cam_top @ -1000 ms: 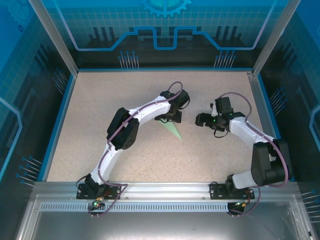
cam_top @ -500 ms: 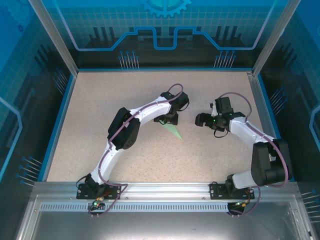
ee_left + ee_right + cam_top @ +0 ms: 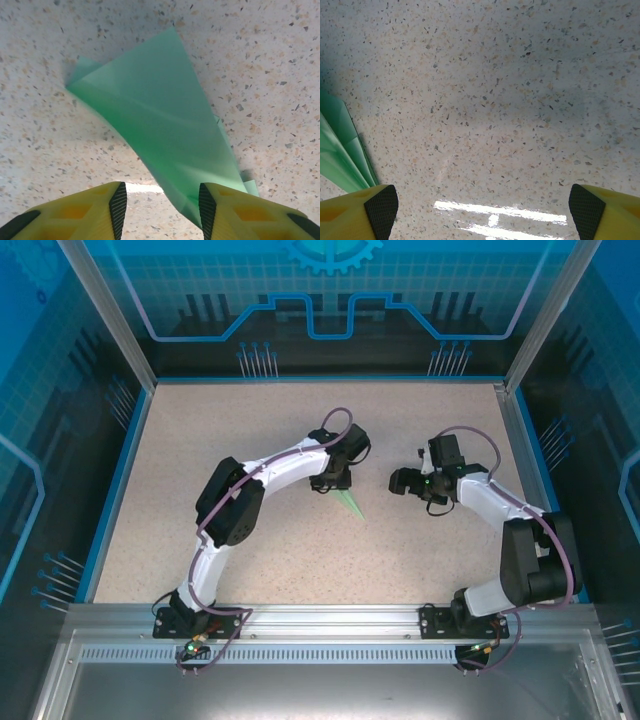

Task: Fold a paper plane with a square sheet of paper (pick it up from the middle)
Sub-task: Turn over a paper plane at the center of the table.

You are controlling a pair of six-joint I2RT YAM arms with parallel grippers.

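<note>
Speckled tabletop [image 3: 200, 440]; creased mint paper plane [image 3: 165, 135] (pointed dart)

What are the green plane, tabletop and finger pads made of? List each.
Paper plane: thin matte paper, sharply creased, layers slightly translucent.
Tabletop: speckled stone-look surface, possibly laminate, semi-glossy with glare streaks.
Finger pads: likely black rubber, finely textured, on yellow plastic.

Paper plane [image 3: 165, 130]: pale green, folded, lying diagonally from upper centre to lower right on the speckled surface [image 3: 45, 150]. Left end effector [image 3: 160, 202]: yellow fingers [image 3: 235, 215] at the bottom edge, apart; the lower-right finger sits just beside the paper's lower end.
</note>
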